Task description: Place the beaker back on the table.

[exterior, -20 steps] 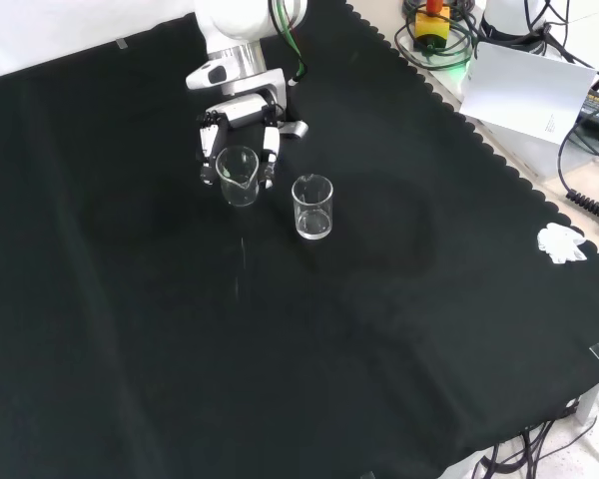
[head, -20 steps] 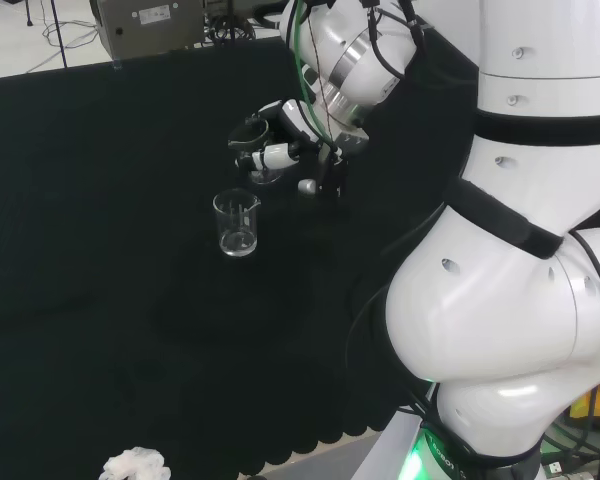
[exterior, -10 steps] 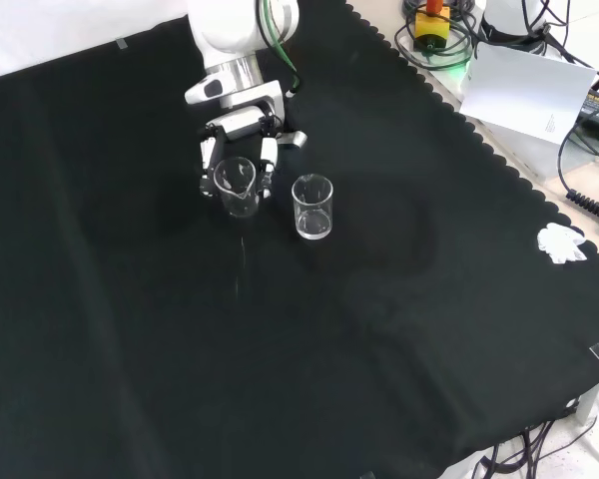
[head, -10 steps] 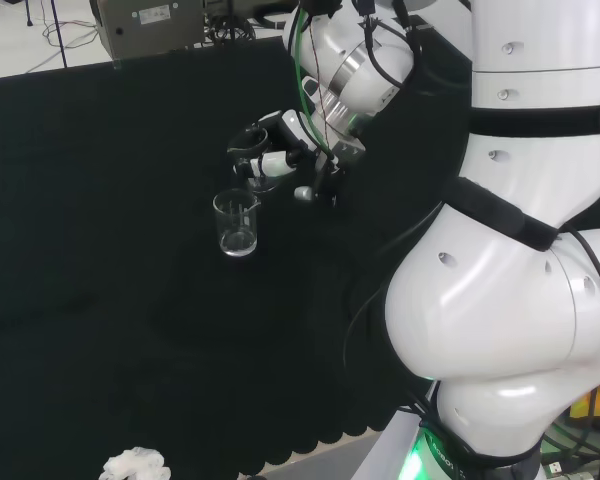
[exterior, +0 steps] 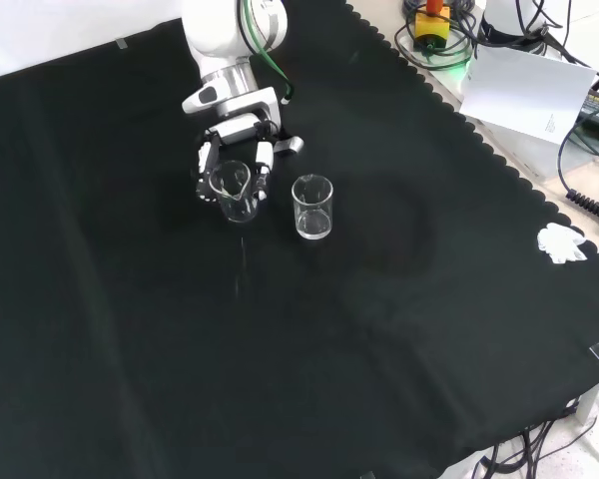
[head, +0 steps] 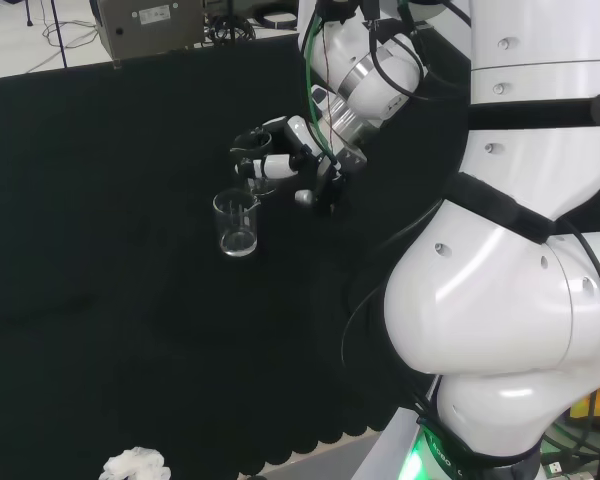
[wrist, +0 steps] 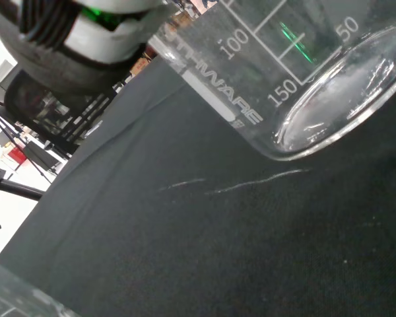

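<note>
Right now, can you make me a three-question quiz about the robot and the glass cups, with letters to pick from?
1. In the front view, where is the free beaker from the held beaker?
A. right
B. left
C. inside it

2. What colour is the cloth?
A. red
B. black
C. yellow

3. What is the hand doing?
A. pressing flat on the cloth
B. curling round a beaker
C. holding the white wad

Answers: 1 A, it stands apart to the right. 2 B, the bench cover is black. 3 B, the fingers wrap the held beaker.
</note>
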Controlling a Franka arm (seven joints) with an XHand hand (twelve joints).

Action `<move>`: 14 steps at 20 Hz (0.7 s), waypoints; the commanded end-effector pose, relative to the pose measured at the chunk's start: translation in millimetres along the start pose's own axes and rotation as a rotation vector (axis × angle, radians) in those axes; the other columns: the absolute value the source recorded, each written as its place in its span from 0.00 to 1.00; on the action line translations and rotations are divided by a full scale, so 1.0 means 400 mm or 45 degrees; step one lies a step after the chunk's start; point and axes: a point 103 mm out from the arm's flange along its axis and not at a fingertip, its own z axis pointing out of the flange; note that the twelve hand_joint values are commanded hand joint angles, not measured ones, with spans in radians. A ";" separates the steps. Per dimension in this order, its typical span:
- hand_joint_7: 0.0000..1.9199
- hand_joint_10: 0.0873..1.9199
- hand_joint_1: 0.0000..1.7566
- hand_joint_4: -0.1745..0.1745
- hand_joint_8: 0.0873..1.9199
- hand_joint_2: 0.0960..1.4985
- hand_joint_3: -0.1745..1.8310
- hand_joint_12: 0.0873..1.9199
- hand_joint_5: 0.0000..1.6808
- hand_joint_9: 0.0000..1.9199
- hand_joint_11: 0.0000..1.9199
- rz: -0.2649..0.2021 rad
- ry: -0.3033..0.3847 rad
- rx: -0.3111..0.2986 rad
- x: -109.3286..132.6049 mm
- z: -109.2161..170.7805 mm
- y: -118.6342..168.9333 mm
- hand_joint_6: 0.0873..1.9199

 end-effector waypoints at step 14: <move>0.80 0.01 0.67 0.44 0.00 0.67 0.00 0.39 0.83 0.77 0.61 -0.010 -0.116 0.085 -0.028 0.007 -0.013 0.13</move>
